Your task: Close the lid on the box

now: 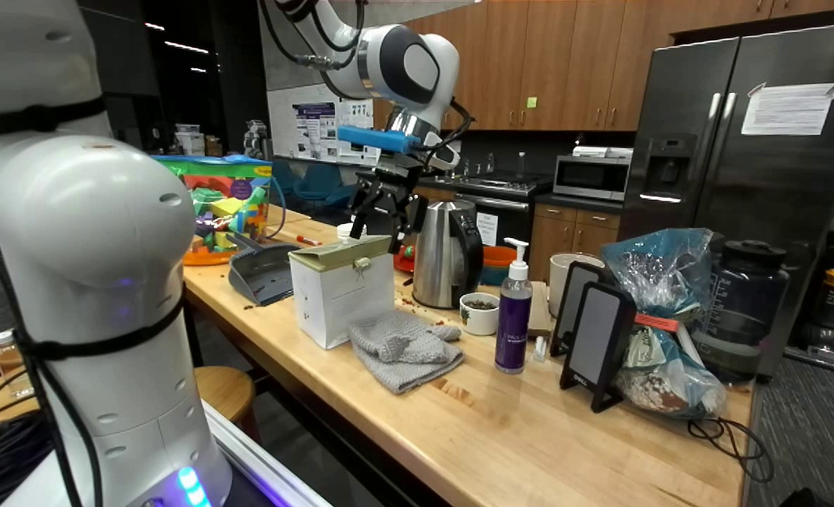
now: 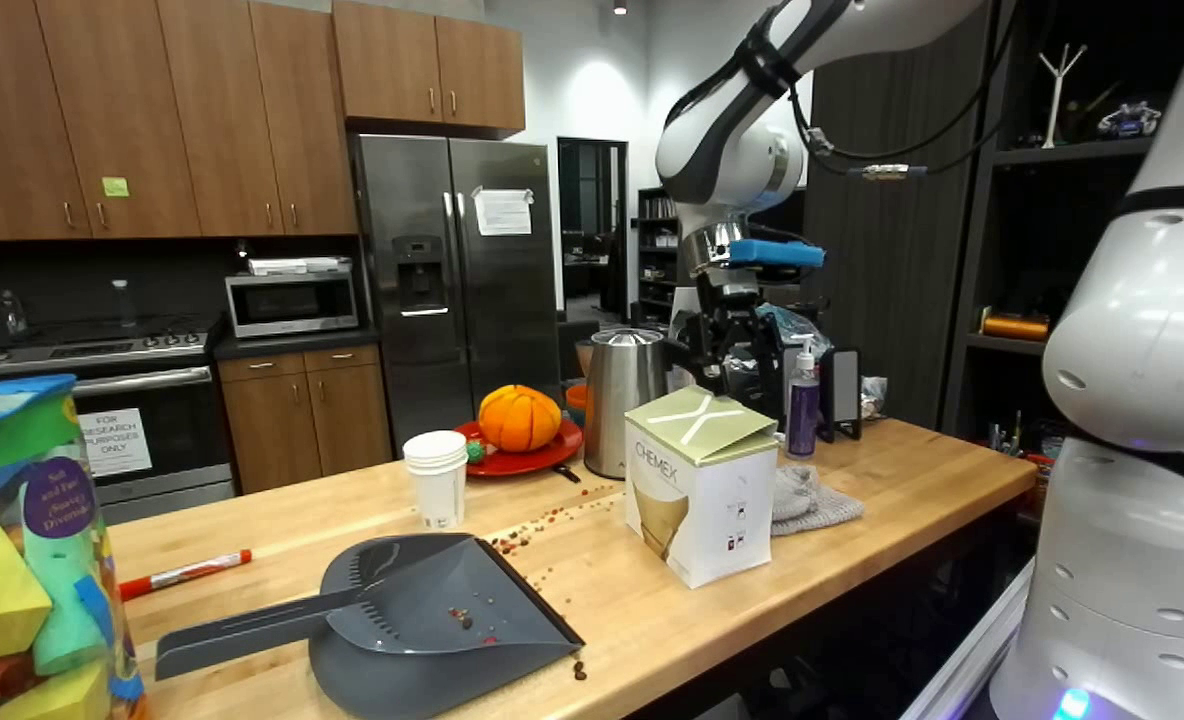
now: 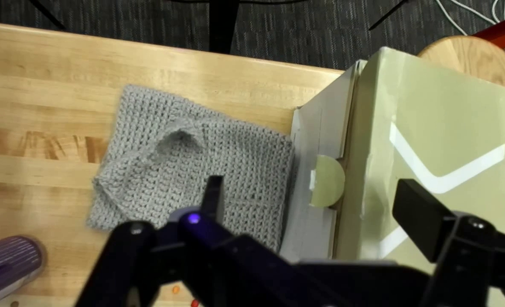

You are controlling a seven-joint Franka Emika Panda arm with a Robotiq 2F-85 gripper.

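- Tool [image 3: 314, 202] points down above the box [image 2: 707, 525], its fingers wide apart; whether a fingertip touches anything cannot be told.
- In the wrist view one finger overlaps the lid [image 2: 702, 425], its partner the gray cloth [image 3: 193, 175].
- Pale green with a white X, the lid covers the box's top; darker green shows beneath its edge, and how flush it sits is unclear.
- On the side facing the cloth, a rounded tab [image 3: 328, 181] shows against the white wall.
- The box stands upright near the long edge of the bench [image 1: 530, 436], a narrow strip of wood between.
- The cloth lies crumpled right by the box's base, taking up that side.
- Away from the long edge, the steel kettle [image 1: 432, 257] stands near the box, leaving tight room.
- Beyond the cloth stands a purple pump bottle [image 1: 513, 317], well apart from the box.
- Opposite the cloth, a gray dustpan [image 2: 442, 630] lies apart from the box, bench wood showing between them.
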